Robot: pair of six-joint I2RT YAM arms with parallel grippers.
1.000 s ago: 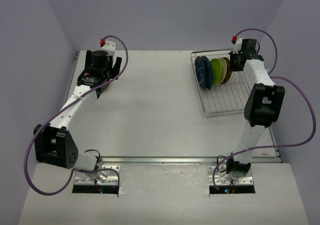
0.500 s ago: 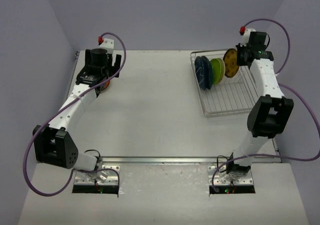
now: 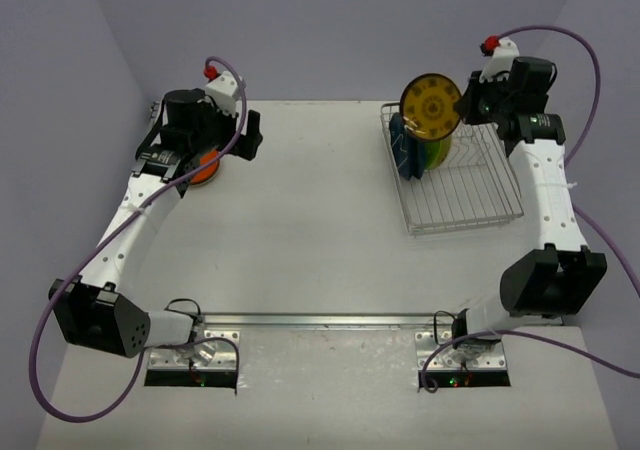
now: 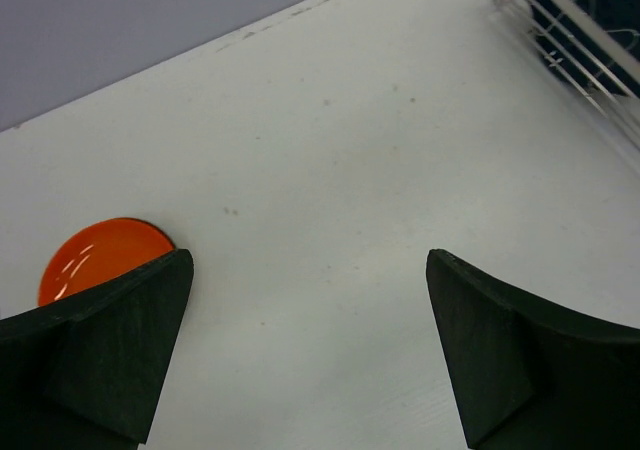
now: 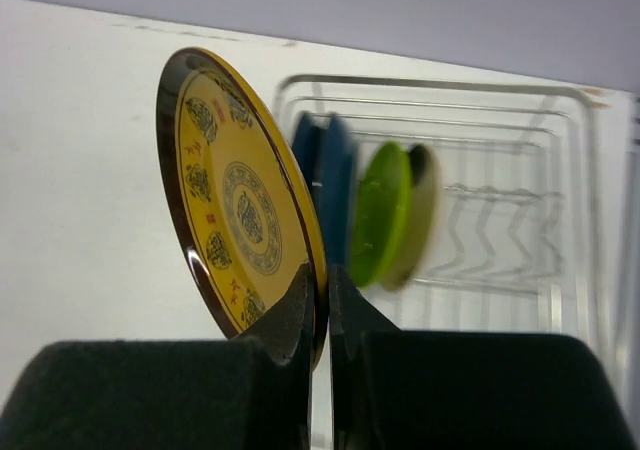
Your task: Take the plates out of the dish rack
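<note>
Yellow patterned round plate with dark rim [image 5: 240, 210]: on edge, rim clenched in right jaws, held above silver wire dish rack [image 3: 465, 205]. Below jaws, dark blue plate [image 5: 335, 190] and lime green plate [image 5: 385, 215] upright in rack. Right arm [image 3: 545, 185] stretched far, wrist high. Left jaws released, wide apart, empty; orange round plate [image 4: 95, 255] flat on white tabletop [image 4: 330, 170] beside them.

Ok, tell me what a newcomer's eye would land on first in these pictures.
First, the yellow patterned plate, pinched at its rim by the right gripper and held upright in the air above the dish rack at the far right. Next, the blue plate and green plate standing on edge in that rack. Last, the orange plate lying flat at the far left by the open left gripper.
</note>
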